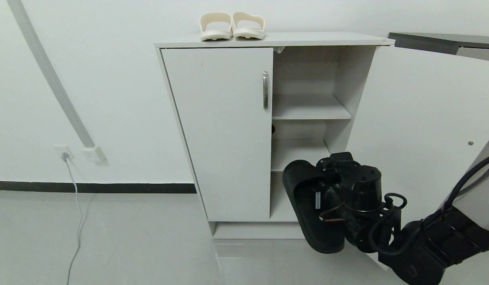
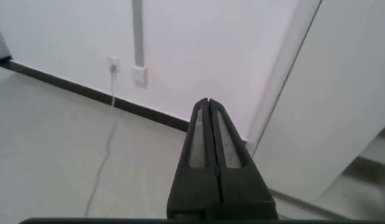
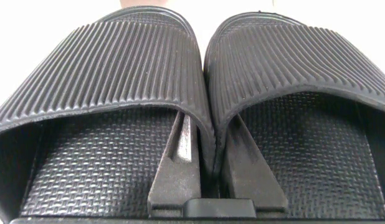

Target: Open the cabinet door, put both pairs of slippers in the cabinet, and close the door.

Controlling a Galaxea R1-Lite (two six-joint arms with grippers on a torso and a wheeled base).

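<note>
A pair of black ribbed rubber slippers (image 1: 311, 206) (image 3: 118, 68) is held by the right end effector (image 1: 327, 194) (image 3: 205, 155). Its fingers (image 3: 180, 162) are clenched on the two inner strap walls, which are pressed together between them. The pair is carried on edge above the grey tiled floor (image 1: 129, 237), in front of the lower part of the open compartment of a white wooden cabinet (image 1: 327, 38).

Beyond this end effector a lower shelf (image 1: 295, 154) is seen, and higher up an upper shelf (image 1: 307, 111). The opened right door (image 1: 418, 114) stands just to its right. To its left the left door (image 1: 220, 130) is shut, with a vertical metal bar handle (image 1: 265, 90) along its inner edge. Well above the end effector, a pair of cream-coloured rubber slippers (image 1: 232, 26) is set side by side on the cabinet top.

The left end effector (image 2: 208, 143) is clenched, with its fingers pressed flat together and nothing between them. Beyond it a wall socket (image 2: 112, 63) (image 1: 63, 151) is seen, from which a white cable (image 1: 78, 213) hangs down to the floor.
</note>
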